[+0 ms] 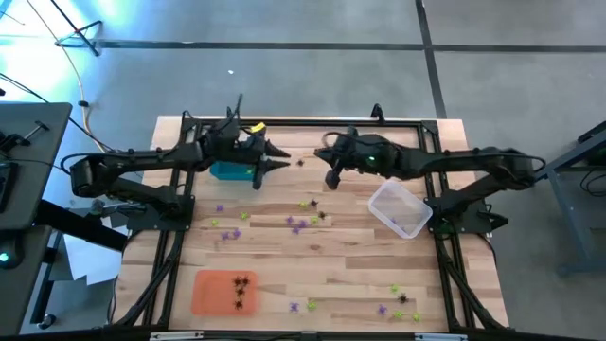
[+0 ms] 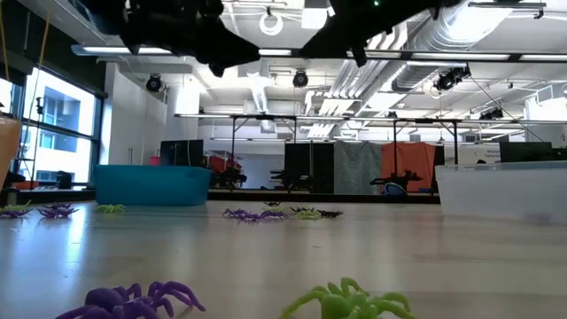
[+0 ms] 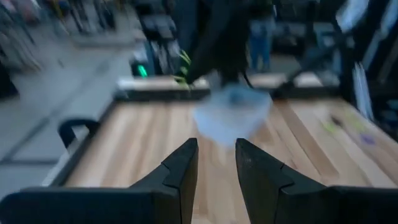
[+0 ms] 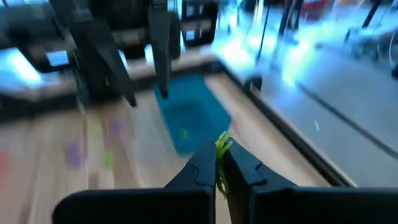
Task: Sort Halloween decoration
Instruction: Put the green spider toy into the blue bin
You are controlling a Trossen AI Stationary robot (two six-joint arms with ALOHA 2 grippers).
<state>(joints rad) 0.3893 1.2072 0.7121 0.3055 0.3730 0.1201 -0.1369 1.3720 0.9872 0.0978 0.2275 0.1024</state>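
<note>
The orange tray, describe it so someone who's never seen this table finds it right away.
On the wooden table, look to the near edge on the left arm's side. The orange tray lies flat there, holding a few black spiders; the teal tray and clear tray sit farther back.

three trays (image 1: pixel 401 209), two arms (image 1: pixel 142 166)

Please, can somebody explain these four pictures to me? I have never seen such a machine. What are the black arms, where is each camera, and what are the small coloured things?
Two robot arms work at a wooden table. One camera looks down from above, one sits at table level, and one rides on each wrist. Tiny plastic spiders in purple, green and black lie scattered, beside an orange tray, a teal tray and a clear tray. The right gripper is shut on a yellow-green spider, above the table. The left gripper is open and empty.
</note>
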